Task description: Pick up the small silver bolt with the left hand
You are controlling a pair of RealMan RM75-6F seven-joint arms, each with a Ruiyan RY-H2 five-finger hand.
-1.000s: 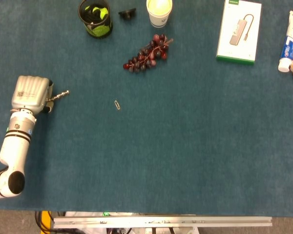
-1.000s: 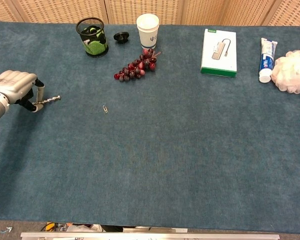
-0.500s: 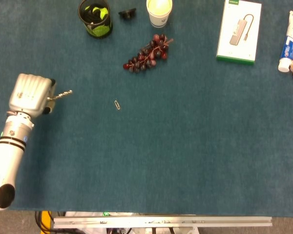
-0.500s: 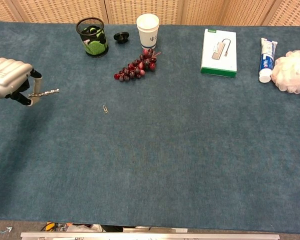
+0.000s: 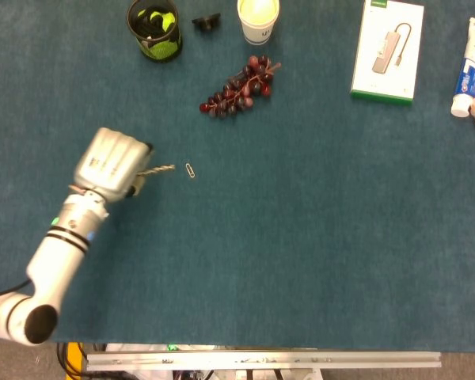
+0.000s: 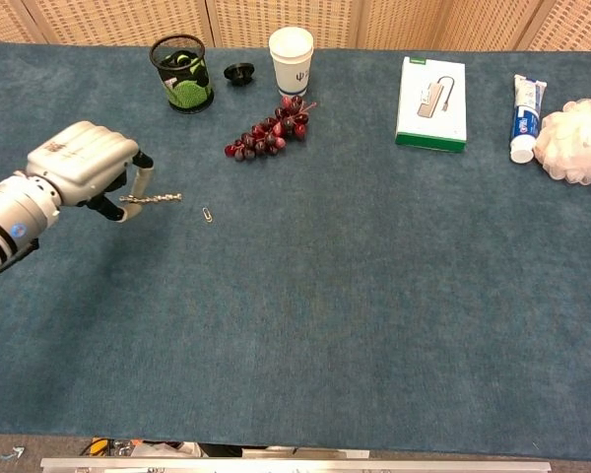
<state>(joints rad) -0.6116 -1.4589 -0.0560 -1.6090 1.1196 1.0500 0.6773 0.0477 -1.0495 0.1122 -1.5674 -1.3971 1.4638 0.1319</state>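
My left hand (image 5: 111,162) (image 6: 87,166) is over the left part of the blue table, fingers curled. It pinches the small silver bolt (image 5: 158,169) (image 6: 156,199), which sticks out to the right, roughly level, above the cloth. The bolt's tip ends just short of a small paperclip (image 5: 190,169) (image 6: 208,214) lying on the table. My right hand shows in neither view.
At the back stand a black mesh pen cup (image 5: 153,29), a small black cap (image 5: 207,22), a paper cup (image 5: 258,19) and a bunch of dark grapes (image 5: 239,86). Further right lie a white boxed adapter (image 5: 388,49), a toothpaste tube (image 5: 472,55) and a white bath puff (image 6: 575,140).
My left hand has carried the bolt to the right and a little nearer, from the table's left edge to just beside the paperclip. Nothing else has moved.
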